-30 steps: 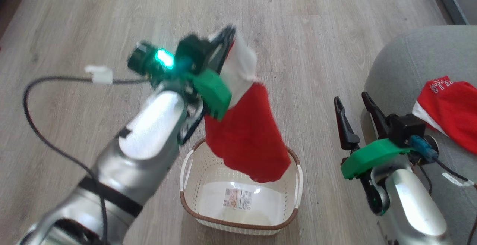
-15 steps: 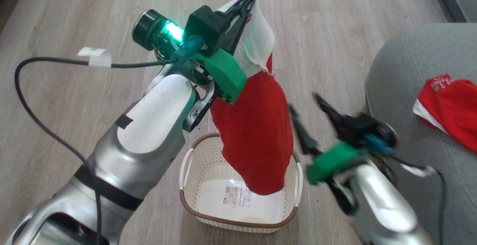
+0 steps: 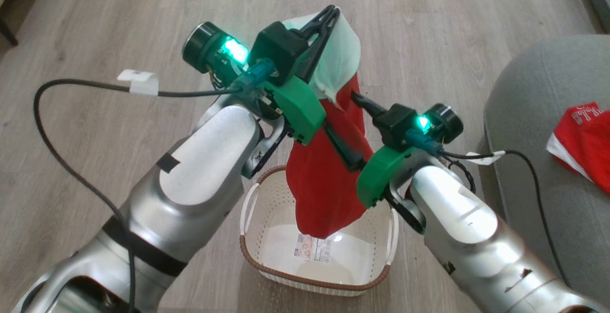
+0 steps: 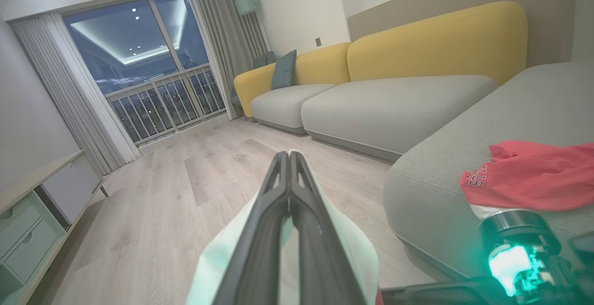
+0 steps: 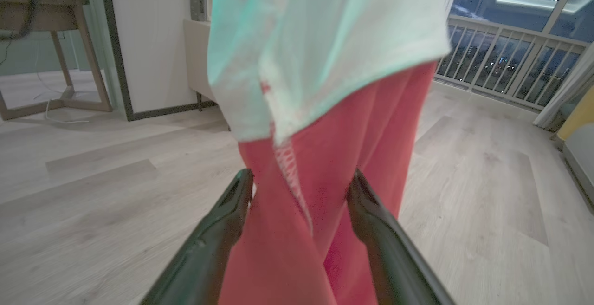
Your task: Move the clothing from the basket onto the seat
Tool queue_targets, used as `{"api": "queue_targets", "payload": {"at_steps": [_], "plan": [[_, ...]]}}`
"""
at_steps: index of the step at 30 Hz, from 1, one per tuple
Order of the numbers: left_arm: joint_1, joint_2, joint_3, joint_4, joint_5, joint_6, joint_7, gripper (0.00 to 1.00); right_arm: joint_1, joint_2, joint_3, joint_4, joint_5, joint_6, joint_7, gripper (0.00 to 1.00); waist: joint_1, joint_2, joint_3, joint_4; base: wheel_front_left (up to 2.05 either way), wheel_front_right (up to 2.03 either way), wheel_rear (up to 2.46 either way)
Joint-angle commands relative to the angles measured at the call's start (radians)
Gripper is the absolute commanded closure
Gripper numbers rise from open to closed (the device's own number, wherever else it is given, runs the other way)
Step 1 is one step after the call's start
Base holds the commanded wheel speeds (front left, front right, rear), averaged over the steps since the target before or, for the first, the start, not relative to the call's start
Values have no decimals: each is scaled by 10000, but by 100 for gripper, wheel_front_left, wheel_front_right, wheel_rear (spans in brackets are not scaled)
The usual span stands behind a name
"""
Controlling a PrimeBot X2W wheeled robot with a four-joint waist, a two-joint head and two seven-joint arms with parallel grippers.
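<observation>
Legibly, the clothing (image 4: 533, 179) on the seat (image 4: 533, 105) shows letters (image 4: 478, 177) "LLS".

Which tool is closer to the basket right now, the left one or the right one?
Right. The right tool straddles the hanging red garment midway, open, above the basket. The left tool is shut on the garment's white top, higher up.

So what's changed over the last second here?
The right gripper swung from beside the seat across to the hanging red garment; its open fingers now straddle it. The left gripper rose slightly. Unchanged: left gripper shut on the garment's white part above the basket, second garment on the seat.
</observation>
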Motion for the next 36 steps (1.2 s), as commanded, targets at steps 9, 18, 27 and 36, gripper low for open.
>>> {"api": "queue_targets", "payload": {"at_steps": [9, 18, 27, 36], "plan": [[-456, -159, -87, -361, -184, -105, 7, 100, -700, 130, 868, 2346, 860, -4, -43, 0, 0, 0, -149, 672, 0, 0, 0], [-478, -253, -298, -299, -297, -108, -52, 100, -633, 130, 1589, 3690, 1991, -4, 57, 100, 0, 0, -93, 1029, 0, 0, 0], [-404, -141, -263, -124, -394, -41, -143, 100, -933, 130, 1517, 4007, 2231, -4, -53, 100, 0, 0, -10, 736, 0, 0, 0], [-97, 12, -228, 197, -628, -157, -439, 0, -1132, 130, -304, 3245, 1320, -4, -62, 100, 0, 0, 255, 55, 0, 0, 0]]}}
